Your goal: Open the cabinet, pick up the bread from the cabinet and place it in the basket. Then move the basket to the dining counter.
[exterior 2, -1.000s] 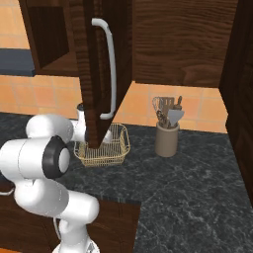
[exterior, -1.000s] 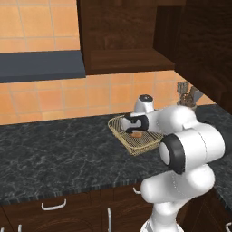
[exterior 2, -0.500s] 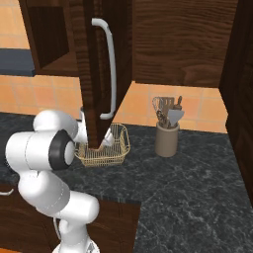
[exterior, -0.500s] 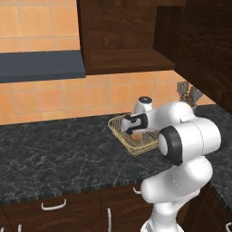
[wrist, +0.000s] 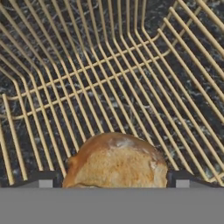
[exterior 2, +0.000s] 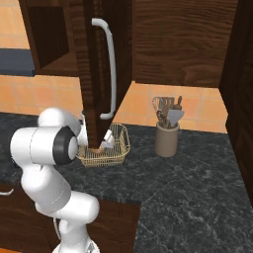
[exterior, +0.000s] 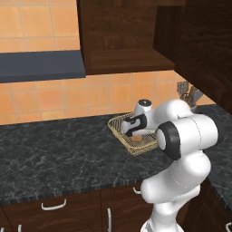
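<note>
The step in hand looks like placing the bread (wrist: pixel 116 159) into the basket (exterior: pixel 118 124). In the hand view the roll sits between the two dark fingertips (wrist: pixel 39 178), at 6 o'clock of the frame, with the basket's wire floor spreading beyond it toward 12 o'clock and the black marbled desk (exterior: pixel 54 145) showing through the mesh. The end effector (exterior: pixel 134 131) appears to be grasping the bread, its tips close against either side of the roll. Whether the roll already rests on the mesh cannot be told.

The next move, as I judge it, calls for letting the roll go inside the basket, lifting clear of the flared sides, then taking hold of the rim for the carry to the dining counter.

The arm folds forward from its base, elbow high and bulky, wrist bent down so the end effector dips into the basket. In the right base view the open cabinet door (exterior 2: pixel 96 79) with its silver handle (exterior 2: pixel 109 69) hangs just above the basket, at 12 o'clock from it.
</note>
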Controlling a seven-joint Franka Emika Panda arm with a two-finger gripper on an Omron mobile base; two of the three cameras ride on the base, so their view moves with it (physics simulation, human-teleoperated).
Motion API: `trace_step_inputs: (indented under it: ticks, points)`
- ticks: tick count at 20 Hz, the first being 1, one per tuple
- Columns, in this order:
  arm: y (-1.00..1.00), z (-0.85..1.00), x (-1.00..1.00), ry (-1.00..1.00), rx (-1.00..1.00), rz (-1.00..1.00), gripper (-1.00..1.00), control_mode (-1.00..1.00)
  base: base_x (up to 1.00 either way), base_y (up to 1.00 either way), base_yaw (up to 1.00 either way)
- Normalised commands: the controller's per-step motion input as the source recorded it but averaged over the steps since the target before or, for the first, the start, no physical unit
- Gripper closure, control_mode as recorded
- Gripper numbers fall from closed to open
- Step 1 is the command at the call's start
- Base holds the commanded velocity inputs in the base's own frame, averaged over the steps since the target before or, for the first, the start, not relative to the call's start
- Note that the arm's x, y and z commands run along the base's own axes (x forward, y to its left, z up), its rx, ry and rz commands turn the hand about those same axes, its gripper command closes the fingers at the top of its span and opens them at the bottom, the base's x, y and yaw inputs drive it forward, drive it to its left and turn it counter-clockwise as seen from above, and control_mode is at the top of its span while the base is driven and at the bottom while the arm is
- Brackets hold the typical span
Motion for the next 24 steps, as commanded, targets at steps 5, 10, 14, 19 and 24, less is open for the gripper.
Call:
trace_step_inputs:
  ticks: [5, 10, 14, 19, 24]
  points:
    - [0.00, -0.08, 0.27, 0.00, 0.00, 0.00, 1.00, -1.00, 0.00, 0.00, 0.00]
    - [0.00, -0.34, 0.17, 0.00, 0.00, 0.00, 1.00, -1.00, 0.00, 0.00, 0.00]
    - [0.00, -0.25, 0.08, 0.00, 0.00, 0.00, -1.00, -1.00, 0.00, 0.00, 0.00]
    - [0.00, -0.06, 0.00, 0.00, 0.00, 0.00, -1.00, -1.00, 0.00, 0.00, 0.00]
    - [0.00, -0.09, 0.10, 0.00, 0.00, 0.00, -1.00, -1.00, 0.00, 0.00, 0.00]
